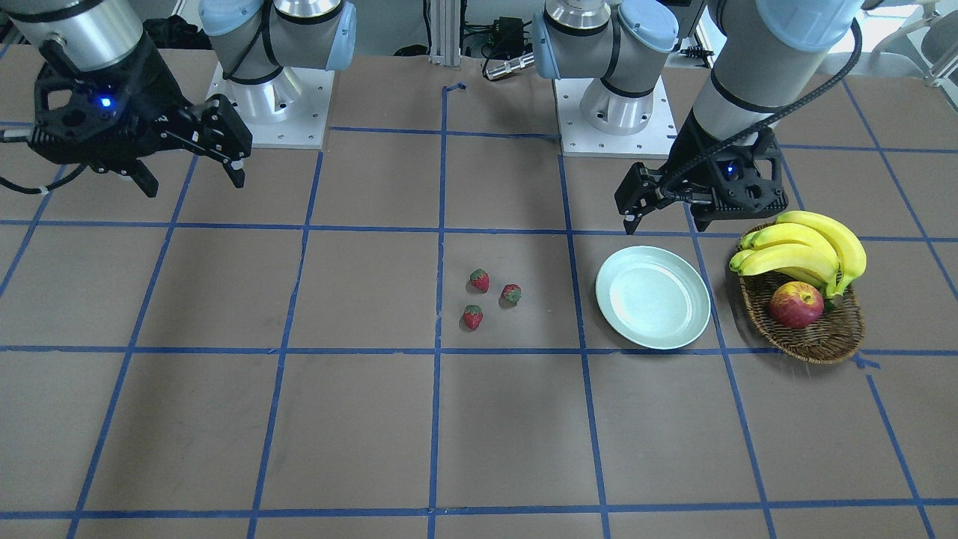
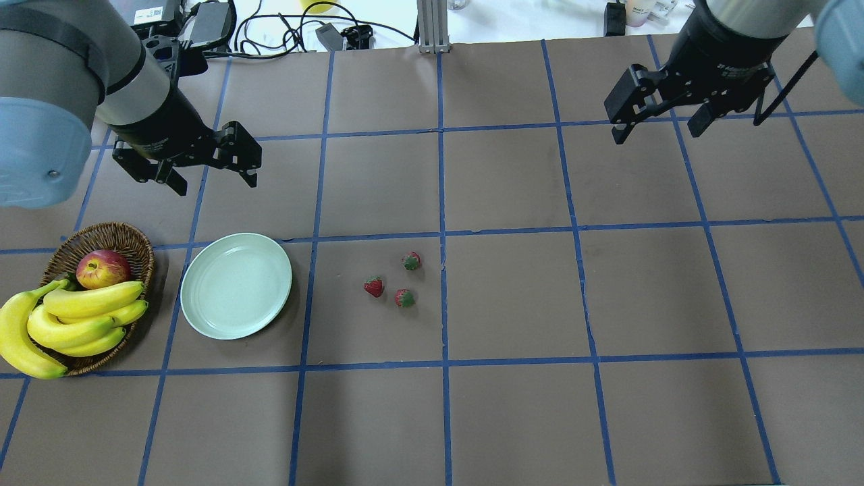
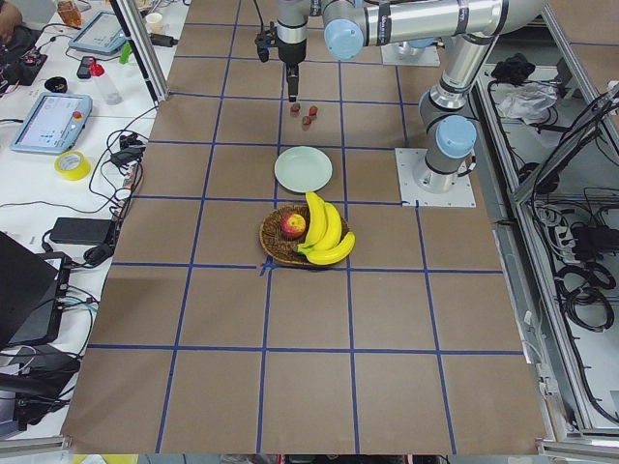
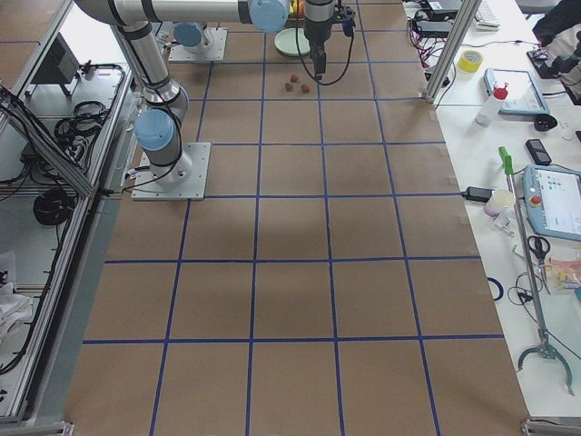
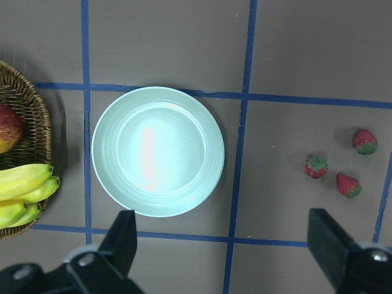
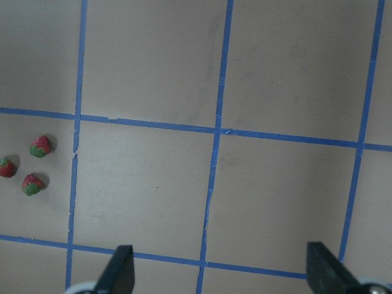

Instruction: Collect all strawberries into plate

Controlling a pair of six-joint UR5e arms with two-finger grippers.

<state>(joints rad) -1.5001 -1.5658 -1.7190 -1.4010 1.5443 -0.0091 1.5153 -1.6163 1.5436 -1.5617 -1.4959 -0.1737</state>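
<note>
Three small red strawberries [image 2: 374, 287] [image 2: 411, 260] [image 2: 404, 298] lie close together on the brown table, near its middle. They also show in the front view [image 1: 479, 281] and both wrist views [image 5: 316, 166] [image 6: 32, 184]. The pale mint-green plate [image 2: 236, 285] sits empty to their left, also seen in the left wrist view [image 5: 157, 151]. My left gripper [image 2: 216, 183] hovers open and empty beyond the plate. My right gripper [image 2: 656, 133] hovers open and empty far to the right of the strawberries.
A brown wicker basket [image 2: 101, 236] stands left of the plate, holding a bunch of bananas [image 2: 67, 324] and a red-yellow apple [image 2: 102, 268]. Blue tape lines mark the table in squares. Cables and gear lie beyond the far edge.
</note>
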